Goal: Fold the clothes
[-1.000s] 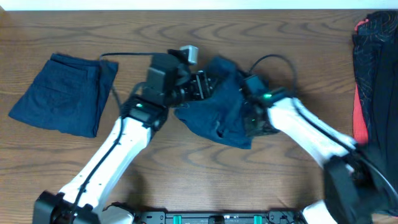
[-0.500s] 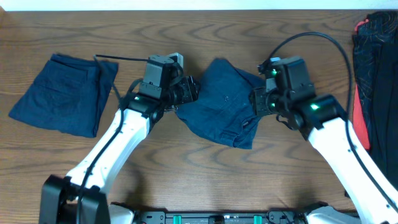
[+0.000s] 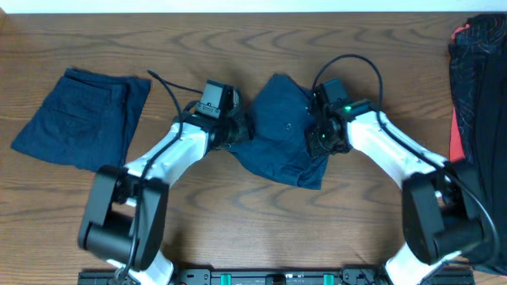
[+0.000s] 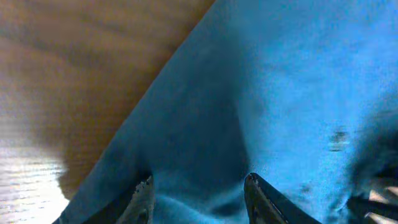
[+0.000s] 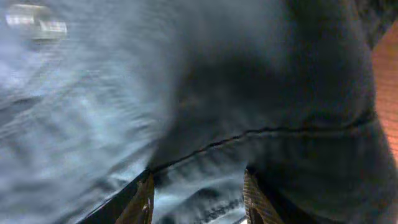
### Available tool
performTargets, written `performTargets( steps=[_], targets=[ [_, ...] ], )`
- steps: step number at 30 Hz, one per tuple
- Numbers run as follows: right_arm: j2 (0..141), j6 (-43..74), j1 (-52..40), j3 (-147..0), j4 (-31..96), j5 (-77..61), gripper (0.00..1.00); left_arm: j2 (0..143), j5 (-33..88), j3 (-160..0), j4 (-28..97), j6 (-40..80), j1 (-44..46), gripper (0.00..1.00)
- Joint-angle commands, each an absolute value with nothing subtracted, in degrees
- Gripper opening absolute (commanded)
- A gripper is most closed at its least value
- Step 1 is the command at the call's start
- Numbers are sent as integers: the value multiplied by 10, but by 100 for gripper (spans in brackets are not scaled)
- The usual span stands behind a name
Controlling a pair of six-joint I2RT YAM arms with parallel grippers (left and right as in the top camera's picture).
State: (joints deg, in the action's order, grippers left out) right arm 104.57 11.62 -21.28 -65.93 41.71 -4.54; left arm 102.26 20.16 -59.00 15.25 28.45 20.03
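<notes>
The crumpled dark navy denim-like shorts [image 3: 279, 150] lay bunched at the middle of the brown wooden table [image 3: 238, 229], and everything else is placed from them. The left gripper [image 3: 238, 131] pressed against their left edge and the right gripper [image 3: 317, 136] against their right edge. In each wrist view the jaws stood parted with cloth lying between the fingers [image 4: 144, 200]. No firm pinch showed, so both read as unclenched and only straddling the fabric. The step in hand appeared to be taking hold of the two sides to spread the garment flat. To do that well, each gripper would likely need to close on a single outer edge or seam, not a thick wad. Then both should draw apart evenly, so that the layers open without twisting. The shorts were heaped into an uneven, roughly triangular lump with a small button or rivet near the top, and a stitched seam crossed the right wrist view. Well to their left, a second pair of navy shorts [image 3: 79, 119] lay already folded into a neat rectangle. Far to their right sat a dark pile of cloth with red trim [image 3: 475, 95].
</notes>
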Motion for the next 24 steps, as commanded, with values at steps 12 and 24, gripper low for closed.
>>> performTargets(
  steps=[12,24],
  targets=[
    [1079,132,-189,-659,289,62,54,1062,287,-599,361,277,226,34],
    [1014,103,-187,-686,330,62,63,965,284,-599,466,261,269,40]
  ],
)
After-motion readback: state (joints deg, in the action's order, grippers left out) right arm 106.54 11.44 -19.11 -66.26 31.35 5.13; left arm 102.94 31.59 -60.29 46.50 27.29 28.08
